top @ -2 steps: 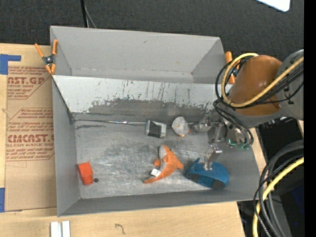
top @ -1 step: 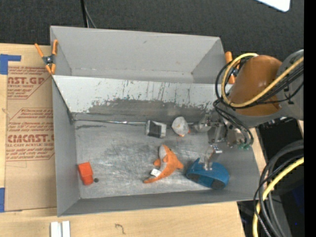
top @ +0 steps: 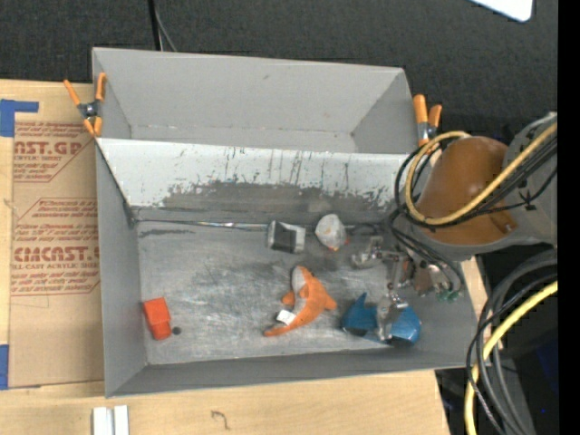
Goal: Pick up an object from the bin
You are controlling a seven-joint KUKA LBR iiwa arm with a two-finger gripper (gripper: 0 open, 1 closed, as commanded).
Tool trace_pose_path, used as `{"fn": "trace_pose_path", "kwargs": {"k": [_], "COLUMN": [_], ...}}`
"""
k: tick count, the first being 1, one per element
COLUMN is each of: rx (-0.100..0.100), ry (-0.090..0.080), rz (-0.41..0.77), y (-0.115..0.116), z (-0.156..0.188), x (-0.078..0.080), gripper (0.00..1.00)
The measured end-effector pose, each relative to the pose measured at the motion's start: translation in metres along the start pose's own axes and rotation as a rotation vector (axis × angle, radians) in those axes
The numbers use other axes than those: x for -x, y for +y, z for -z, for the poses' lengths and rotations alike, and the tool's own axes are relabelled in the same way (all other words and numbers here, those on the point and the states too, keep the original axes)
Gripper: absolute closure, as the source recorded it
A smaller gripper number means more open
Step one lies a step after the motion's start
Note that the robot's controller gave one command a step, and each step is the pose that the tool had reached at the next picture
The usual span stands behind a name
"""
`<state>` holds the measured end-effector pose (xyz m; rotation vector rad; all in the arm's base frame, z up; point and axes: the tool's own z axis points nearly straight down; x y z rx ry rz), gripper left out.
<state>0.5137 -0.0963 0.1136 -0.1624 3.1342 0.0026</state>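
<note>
Grey metal bin (top: 122,207) scuffed, matt; blue toy (top: 361,316) glossy plastic.

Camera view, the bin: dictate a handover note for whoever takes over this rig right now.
Gripper: down at the blue object in the bin's near right corner; no grasp can be confirmed.
Things: orange toy mid-floor just left of the blue one, orange block near left, small dark piece and pale round thing by the back wall.
Done: nothing lifted out yet.
Left: secure one thing and raise it clear of the bin.
</note>
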Motion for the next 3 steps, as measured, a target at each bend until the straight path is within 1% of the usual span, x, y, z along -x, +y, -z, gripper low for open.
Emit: {"fn": "trace_pose_path", "kwargs": {"k": [1, 2, 3], "rx": [0.003, 0.003, -0.001], "ry": [-0.004, -0.004, 0.003], "rz": [0.095, 0.095, 0.095], "y": [-0.048, -0.048, -0.042], "z": [-0.029, -0.029, 0.121], "x": [-0.029, -0.029, -0.019], "gripper": [1.0, 1.0, 1.0]}}
